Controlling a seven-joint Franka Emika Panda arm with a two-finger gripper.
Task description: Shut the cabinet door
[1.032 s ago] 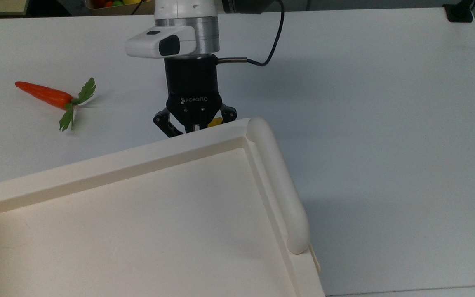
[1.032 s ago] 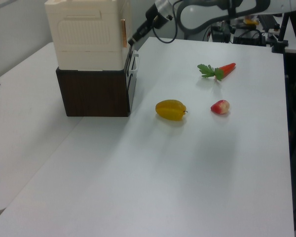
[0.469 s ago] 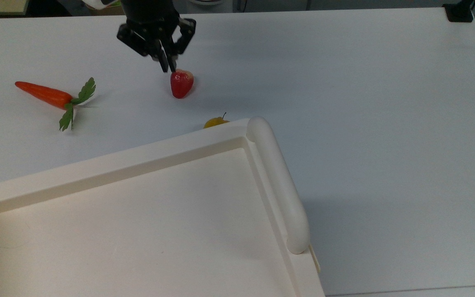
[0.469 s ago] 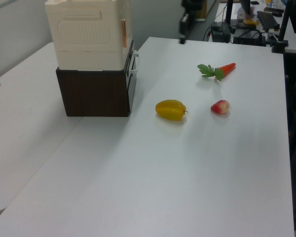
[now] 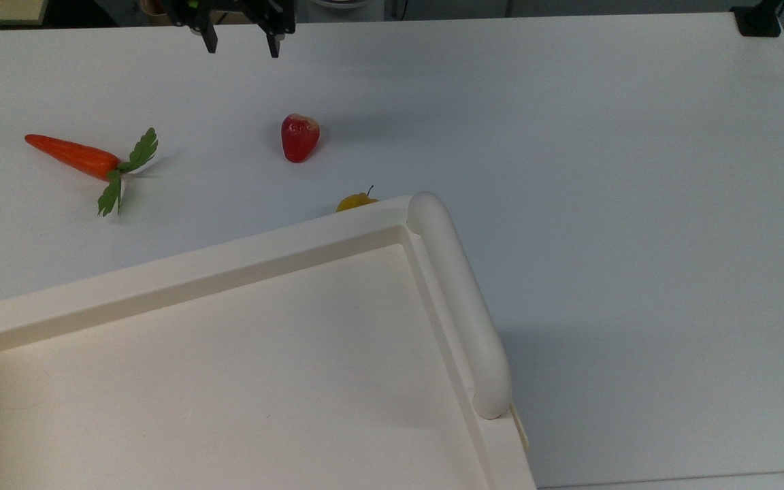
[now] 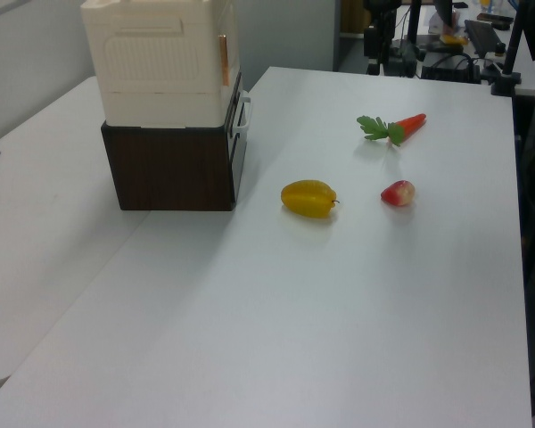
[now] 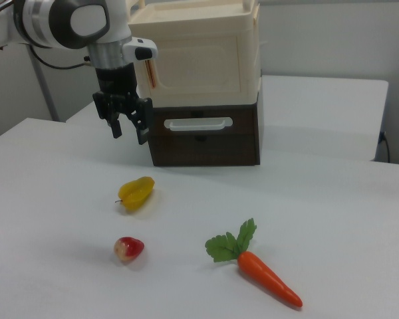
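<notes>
The cabinet door (image 7: 195,62) is lying flush against the cabinet (image 7: 206,143) at the table's far side — the closing looks done. The gripper (image 7: 128,129) is hanging above the table with fingers apart, holding nothing — apparently only parking is left.

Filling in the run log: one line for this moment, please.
gripper: open, empty, above table | cabinet door: looks shut | carrot, red fruit, yellow fruit: on table

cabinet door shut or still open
Shut. In the right view the cabinet door lies flush in the cream cabinet front, no gap showing. The hand hangs open beside it, holding nothing.
</notes>
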